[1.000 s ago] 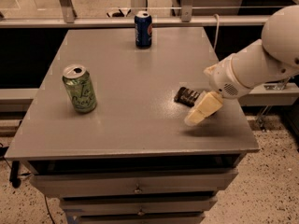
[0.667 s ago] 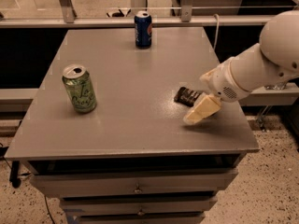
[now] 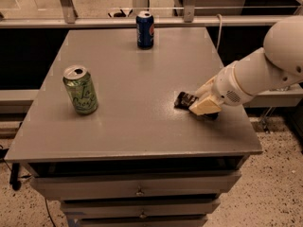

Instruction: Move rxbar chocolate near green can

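Observation:
The rxbar chocolate, a dark flat wrapper, lies on the right part of the grey table. Only its ends show. My gripper is low over the bar's middle and hides it; my white arm reaches in from the right. The green can stands upright on the left side of the table, well apart from the bar and the gripper.
A dark blue can stands upright at the table's far edge, centre. The table's right edge is just beyond my gripper. Drawers sit below the table top. A rail and a cable run behind the table.
My gripper has settled slightly lower and closer over the bar's middle. The bar and both cans have stayed in place.

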Tool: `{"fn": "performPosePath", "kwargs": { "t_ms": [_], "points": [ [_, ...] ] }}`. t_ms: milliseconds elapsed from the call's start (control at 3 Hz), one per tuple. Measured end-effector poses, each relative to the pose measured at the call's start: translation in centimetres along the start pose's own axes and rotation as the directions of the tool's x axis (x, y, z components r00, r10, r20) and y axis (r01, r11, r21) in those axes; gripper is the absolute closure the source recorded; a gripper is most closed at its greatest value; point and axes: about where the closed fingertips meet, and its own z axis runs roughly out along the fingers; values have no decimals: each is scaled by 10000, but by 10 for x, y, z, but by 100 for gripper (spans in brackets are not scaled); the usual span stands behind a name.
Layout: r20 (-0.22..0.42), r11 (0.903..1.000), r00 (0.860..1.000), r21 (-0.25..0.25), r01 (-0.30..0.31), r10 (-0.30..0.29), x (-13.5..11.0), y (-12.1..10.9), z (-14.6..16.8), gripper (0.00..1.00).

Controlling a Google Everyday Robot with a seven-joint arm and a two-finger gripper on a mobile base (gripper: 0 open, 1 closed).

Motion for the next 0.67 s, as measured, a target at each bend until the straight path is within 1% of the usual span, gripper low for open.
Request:
{"fn": "performPosePath", "kwargs": {
  "t_ms": [333, 667],
  "points": [
    [148, 10000, 9999, 12, 7, -8, -4, -2, -5, 88],
    [355, 9999, 9992, 51, 163, -165, -16, -5, -12, 100]
  ]
}}
